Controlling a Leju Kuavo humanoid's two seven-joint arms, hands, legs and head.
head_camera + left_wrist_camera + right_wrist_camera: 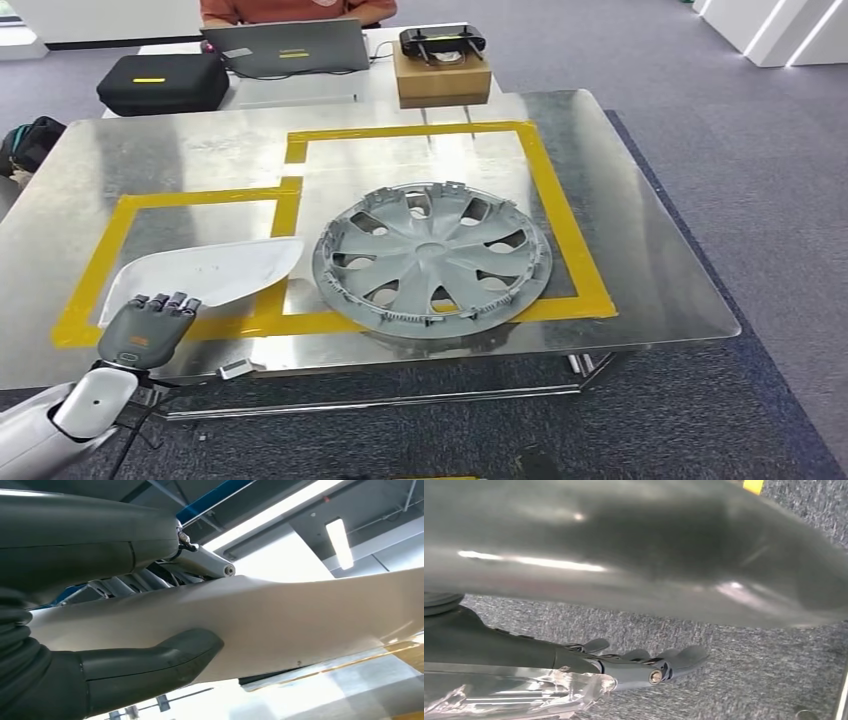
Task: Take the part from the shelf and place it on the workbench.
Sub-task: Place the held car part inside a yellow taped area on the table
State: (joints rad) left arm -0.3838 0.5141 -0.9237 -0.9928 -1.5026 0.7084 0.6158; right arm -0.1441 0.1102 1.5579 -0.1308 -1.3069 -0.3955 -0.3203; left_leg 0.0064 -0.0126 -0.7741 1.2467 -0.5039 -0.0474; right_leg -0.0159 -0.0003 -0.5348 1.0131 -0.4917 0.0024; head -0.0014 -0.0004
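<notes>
The part is a thin white curved panel (215, 272) lying over the left yellow-taped box on the steel workbench (640, 270). My left hand (148, 325) grips the panel's near end at the bench's front left corner. In the left wrist view the thumb (150, 665) sits under the white panel (300, 625) and the fingers press on its other face. My right hand (634, 662) hangs over grey carpet with its fingers stretched out and nothing in them.
A grey wheel cover (432, 257) lies inside the right taped box. Behind the bench are a black case (163, 82), a laptop (290, 47), a cardboard box (442, 75) with a black device on it, and a seated person (300, 8).
</notes>
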